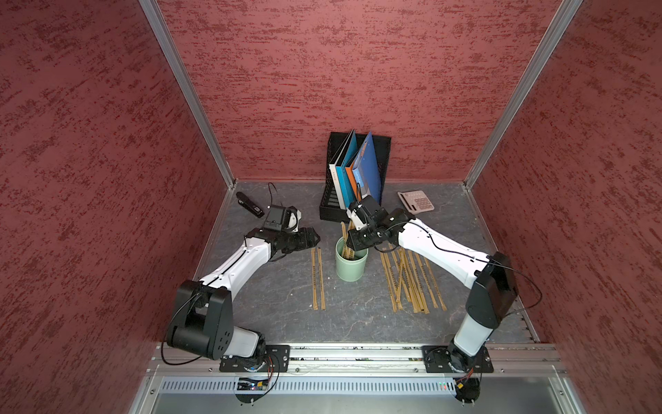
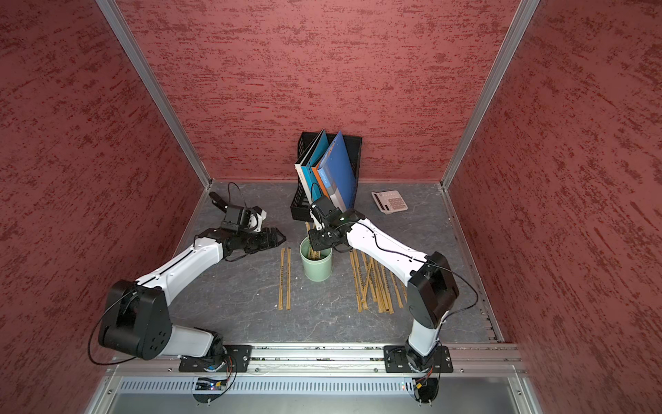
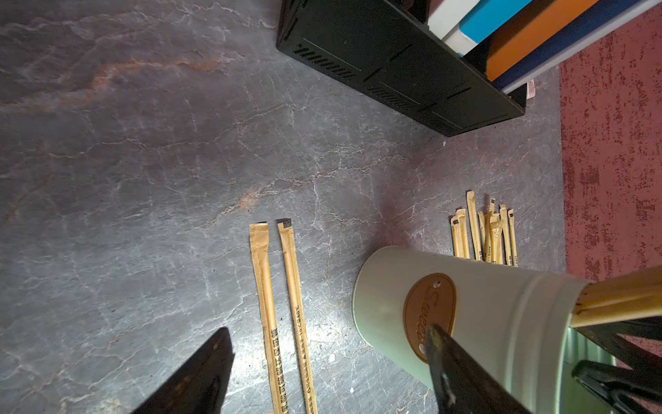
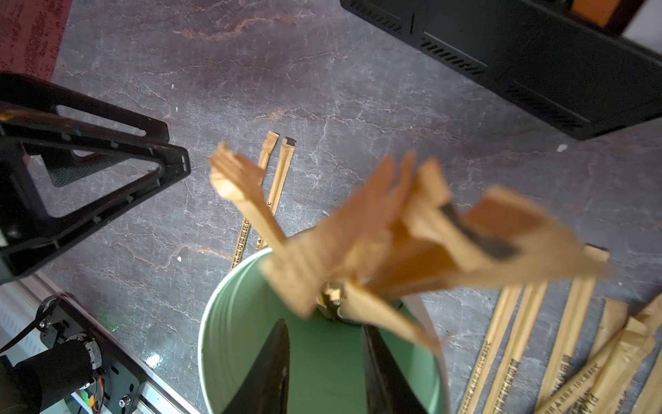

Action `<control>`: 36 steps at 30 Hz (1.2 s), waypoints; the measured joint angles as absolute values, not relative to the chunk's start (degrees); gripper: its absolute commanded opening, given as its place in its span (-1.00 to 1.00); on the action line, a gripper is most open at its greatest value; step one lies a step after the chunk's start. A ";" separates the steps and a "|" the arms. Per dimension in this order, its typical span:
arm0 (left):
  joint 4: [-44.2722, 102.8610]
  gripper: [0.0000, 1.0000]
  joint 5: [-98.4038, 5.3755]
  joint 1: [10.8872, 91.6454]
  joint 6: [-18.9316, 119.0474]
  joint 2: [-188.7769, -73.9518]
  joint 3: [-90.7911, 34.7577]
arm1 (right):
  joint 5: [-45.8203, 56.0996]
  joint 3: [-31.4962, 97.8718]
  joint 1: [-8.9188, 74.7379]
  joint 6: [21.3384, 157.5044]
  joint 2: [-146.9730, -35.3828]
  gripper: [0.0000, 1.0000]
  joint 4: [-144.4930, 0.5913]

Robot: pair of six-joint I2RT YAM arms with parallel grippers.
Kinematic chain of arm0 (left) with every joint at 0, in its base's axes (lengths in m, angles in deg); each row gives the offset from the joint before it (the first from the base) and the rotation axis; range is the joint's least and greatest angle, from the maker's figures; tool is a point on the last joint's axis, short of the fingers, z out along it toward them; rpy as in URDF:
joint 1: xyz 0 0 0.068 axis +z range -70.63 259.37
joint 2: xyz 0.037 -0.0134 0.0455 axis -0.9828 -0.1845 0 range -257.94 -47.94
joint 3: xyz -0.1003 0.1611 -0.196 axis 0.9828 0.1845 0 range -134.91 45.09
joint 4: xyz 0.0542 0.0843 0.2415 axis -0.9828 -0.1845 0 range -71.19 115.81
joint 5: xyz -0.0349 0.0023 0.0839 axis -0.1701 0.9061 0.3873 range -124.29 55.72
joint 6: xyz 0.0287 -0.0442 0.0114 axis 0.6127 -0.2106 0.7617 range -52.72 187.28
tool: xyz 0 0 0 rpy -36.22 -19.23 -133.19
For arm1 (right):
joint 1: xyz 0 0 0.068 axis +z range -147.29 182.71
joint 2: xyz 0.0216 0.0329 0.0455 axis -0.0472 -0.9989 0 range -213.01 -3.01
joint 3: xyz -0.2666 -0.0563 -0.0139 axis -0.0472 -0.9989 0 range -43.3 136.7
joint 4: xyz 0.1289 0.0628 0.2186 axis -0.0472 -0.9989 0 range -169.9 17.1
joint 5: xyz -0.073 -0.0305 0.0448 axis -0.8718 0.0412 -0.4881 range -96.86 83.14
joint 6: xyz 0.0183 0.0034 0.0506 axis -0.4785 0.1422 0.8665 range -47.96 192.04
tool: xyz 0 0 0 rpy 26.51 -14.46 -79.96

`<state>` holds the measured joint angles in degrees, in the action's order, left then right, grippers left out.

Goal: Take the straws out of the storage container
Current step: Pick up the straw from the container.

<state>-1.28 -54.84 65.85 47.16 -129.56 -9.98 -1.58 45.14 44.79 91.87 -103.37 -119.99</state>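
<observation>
Step in hand: pulling the few straws (image 4: 376, 233) left in the mint-green cup (image 1: 351, 270). Right gripper (image 4: 324, 324) dips into the cup's mouth, jaws partway apart. The straws stand just past its tips, nothing visibly clamped. Left gripper (image 1: 311, 238) hangs just beside the cup, spread wide, empty. A loose pair (image 1: 321, 279) lies flat on the cup's left-arm side and a bigger pile (image 1: 408, 283) on its right-arm side. Next, probably: pinch a straw, lift clear of the rim, lay it by the pile. The cup might tip.
</observation>
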 measured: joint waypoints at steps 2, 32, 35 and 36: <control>-1.28 0.69 -54.84 65.85 47.16 -129.56 -9.98 | -1.82 45.16 44.79 91.94 -103.37 -0.38 -120.23; -2.79 0.69 -54.82 65.85 47.99 -129.56 -9.98 | -2.63 48.62 44.79 91.52 -107.11 -0.70 -121.83; -2.90 0.69 -54.80 65.85 48.30 -129.56 -9.98 | -2.61 49.14 44.79 91.50 -107.74 -0.73 -121.81; -2.90 0.69 -54.80 65.85 48.40 -129.56 -9.98 | -2.61 49.16 44.79 91.46 -107.98 -0.79 -121.81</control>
<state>-2.90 -54.80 65.85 48.40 -129.56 -9.98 -2.61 49.16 44.79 91.46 -107.98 -121.81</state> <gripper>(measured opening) 0.845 0.138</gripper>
